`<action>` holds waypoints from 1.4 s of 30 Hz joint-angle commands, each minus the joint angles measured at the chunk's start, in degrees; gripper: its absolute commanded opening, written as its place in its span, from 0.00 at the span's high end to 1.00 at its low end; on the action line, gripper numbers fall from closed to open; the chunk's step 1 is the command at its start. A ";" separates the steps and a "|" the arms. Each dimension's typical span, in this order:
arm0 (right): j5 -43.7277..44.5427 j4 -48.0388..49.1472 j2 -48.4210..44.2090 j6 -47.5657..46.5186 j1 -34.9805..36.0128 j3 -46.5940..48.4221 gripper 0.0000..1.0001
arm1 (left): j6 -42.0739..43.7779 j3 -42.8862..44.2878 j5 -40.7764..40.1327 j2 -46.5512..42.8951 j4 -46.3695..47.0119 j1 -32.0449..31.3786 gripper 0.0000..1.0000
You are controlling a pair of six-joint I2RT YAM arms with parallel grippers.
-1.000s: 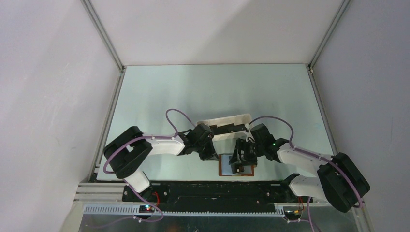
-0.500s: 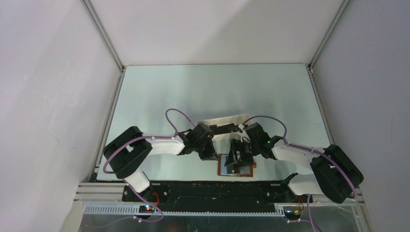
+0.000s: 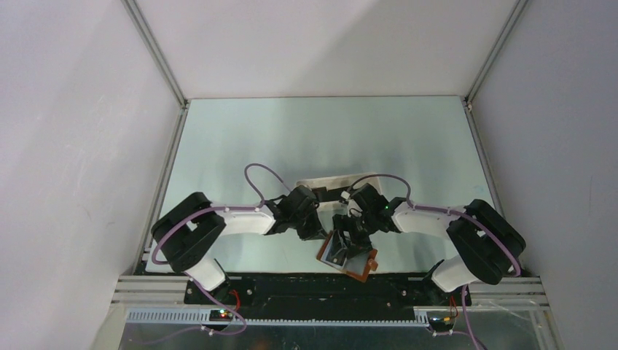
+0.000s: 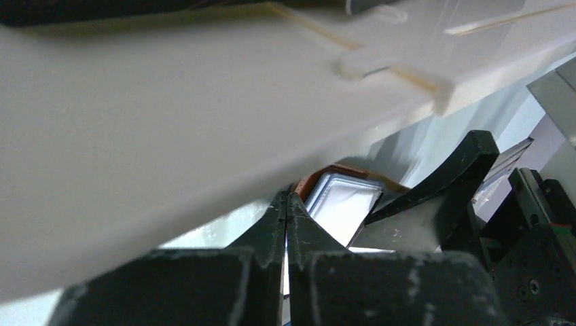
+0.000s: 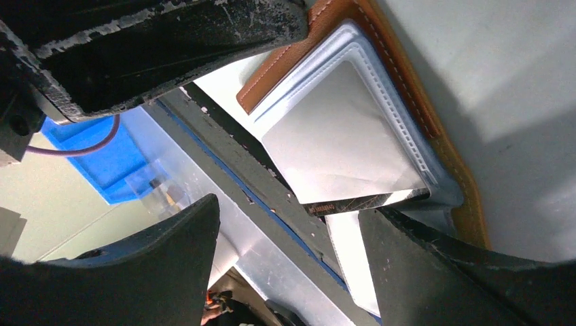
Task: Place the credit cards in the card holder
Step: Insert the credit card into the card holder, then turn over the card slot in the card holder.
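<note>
Brown card holder (image 5: 282,75) open (tilted), card (image 5: 339,146) partly pocketed.

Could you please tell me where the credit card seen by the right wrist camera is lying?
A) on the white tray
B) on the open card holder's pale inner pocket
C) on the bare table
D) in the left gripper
B: the right wrist view shows the credit card lying on the card holder's pale inner pocket, before the open right gripper.

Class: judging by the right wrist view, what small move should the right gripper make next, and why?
Probably nudge the card deeper into the card holder: the right gripper stands open, and the card's near edge seems to stick out of the pale pocket.
</note>
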 commanded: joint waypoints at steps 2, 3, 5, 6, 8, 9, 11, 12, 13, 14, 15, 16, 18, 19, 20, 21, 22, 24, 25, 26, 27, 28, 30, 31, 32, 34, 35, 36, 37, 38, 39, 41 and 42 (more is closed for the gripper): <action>8.23 0.93 -0.12 -1.39 1.40 1.45 0.20 | -2.09 -3.39 -0.13 -3.10 -2.28 -0.91 1.00; 9.64 0.89 -0.42 -1.20 1.42 1.45 0.19 | -2.60 -3.87 -0.20 -4.07 -2.28 -0.94 1.00; 10.43 1.84 -1.02 -0.52 1.26 1.38 0.17 | -3.09 -4.44 -0.67 -5.46 -2.33 -0.92 1.00; 10.38 3.04 -1.19 -0.23 1.17 1.43 0.17 | -3.22 -4.57 -1.01 -5.92 -2.62 -0.88 1.00; 10.21 4.81 -1.28 0.94 0.57 1.59 0.17 | -3.32 -4.74 -2.19 -7.30 -3.96 -0.81 1.00; 10.33 5.05 -1.22 1.03 0.38 1.79 0.17 | -3.30 -4.98 -3.31 -8.59 -4.44 -0.79 0.97; 11.04 4.11 -0.81 0.30 -0.11 2.77 0.17 | -3.45 -5.65 -5.46 -10.86 -5.89 -0.68 0.87; 11.35 3.49 -0.63 -0.60 -0.43 3.69 0.17 | -3.55 -5.97 -6.21 -11.70 -6.24 -0.56 0.82; 11.87 2.24 -0.42 -1.15 -0.56 4.11 0.16 | -3.63 -6.60 -7.78 -13.57 -7.09 -0.45 0.73; 12.11 1.59 -0.35 -2.13 -0.81 5.13 0.16 | -3.73 -6.88 -8.51 -14.55 -7.54 -0.30 0.68; 12.59 -0.08 -0.35 -2.66 -0.92 5.66 0.16 | -3.67 -7.45 -9.94 -16.44 -8.32 -0.19 0.60; 12.78 -0.89 -0.45 -3.34 -1.01 6.40 0.16 | -3.30 -7.70 -10.52 -18.47 -8.60 0.00 0.57; 14.09 -3.10 -1.22 -4.01 -0.87 6.72 0.16 | -2.56 -8.15 -11.83 -21.21 -9.37 0.15 0.48; 14.54 -4.75 -2.01 -4.21 -0.77 6.77 0.16 | -2.12 -8.16 -12.60 -21.97 -9.59 0.18 0.43; 15.54 -5.64 -2.42 -4.65 -0.62 6.79 0.16 | -1.29 -8.03 -12.46 -23.04 -9.58 0.18 0.41; 16.06 -7.29 -3.22 -5.13 -0.47 6.81 0.16 | -0.96 -7.90 -12.08 -23.37 -9.60 0.16 0.38; 16.96 -8.69 -3.68 -5.30 -0.40 6.77 0.16 | -0.51 -7.39 -11.80 -23.46 -9.54 0.14 0.37; 17.89 -10.11 -5.01 -5.71 -0.36 6.74 0.16 | 0.06 -6.31 -8.73 -22.25 -9.32 0.10 0.36; 18.11 -10.39 -5.73 -5.97 -0.51 6.58 0.16 | 0.24 -5.86 -7.89 -21.65 -8.85 -0.10 0.37; 18.55 -10.68 -6.22 -6.12 -0.64 6.43 0.17 | 0.76 -4.97 -6.58 -20.37 -8.56 -0.26 0.40; 18.75 -10.75 -6.33 -6.45 -0.89 6.17 0.17 | 0.86 -4.66 -5.93 -19.75 -7.37 -0.56 0.43; 19.12 -10.88 -6.26 -6.57 -1.10 6.05 0.18 | 0.69 -4.56 -4.59 -18.77 -6.23 -0.72 0.50; 19.19 -10.61 -5.64 -6.92 -1.78 5.57 0.22 | -0.89 -5.42 -2.87 -17.51 -0.17 -0.88 0.59; 19.12 -10.46 -5.38 -7.17 -2.23 5.18 0.24 | -1.59 -5.55 -2.46 -17.00 0.45 -0.87 0.62; 18.73 -9.75 -4.83 -7.33 -2.47 4.95 0.30 | -1.77 -5.51 -2.10 -16.00 0.91 -0.92 0.66; 17.95 -8.58 -3.77 -7.70 -2.82 3.94 0.40 | -1.97 -5.28 -1.85 -14.70 3.07 -1.08 0.69; 17.70 -8.12 -3.34 -7.96 -2.84 3.80 0.43 | -2.13 -5.21 -1.68 -13.93 3.56 -1.23 0.69; 17.28 -7.47 -2.50 -8.04 -2.82 3.62 0.48 | -2.17 -5.14 -1.22 -13.45 4.39 -1.31 0.70; 17.10 -7.18 -2.10 -8.13 -2.69 3.50 0.52 | -2.20 -5.05 -0.78 -12.41 4.66 -1.44 0.69; 16.82 -6.58 -1.22 -8.12 -2.65 3.37 0.59 | -2.29 -4.81 -0.53 -11.90 5.08 -1.51 0.69; 16.53 -6.20 -0.84 -8.11 -2.63 3.29 0.63 | -2.40 -4.76 0.05 -10.79 5.40 -1.58 0.69; 16.53 -5.02 0.37 -8.04 -2.47 3.14 0.74 | -2.68 -4.69 0.40 -9.42 6.20 -1.68 0.69; 16.60 -4.85 1.06 -7.96 -2.45 3.17 0.81 | -2.75 -4.74 0.45 -9.04 6.43 -1.73 0.69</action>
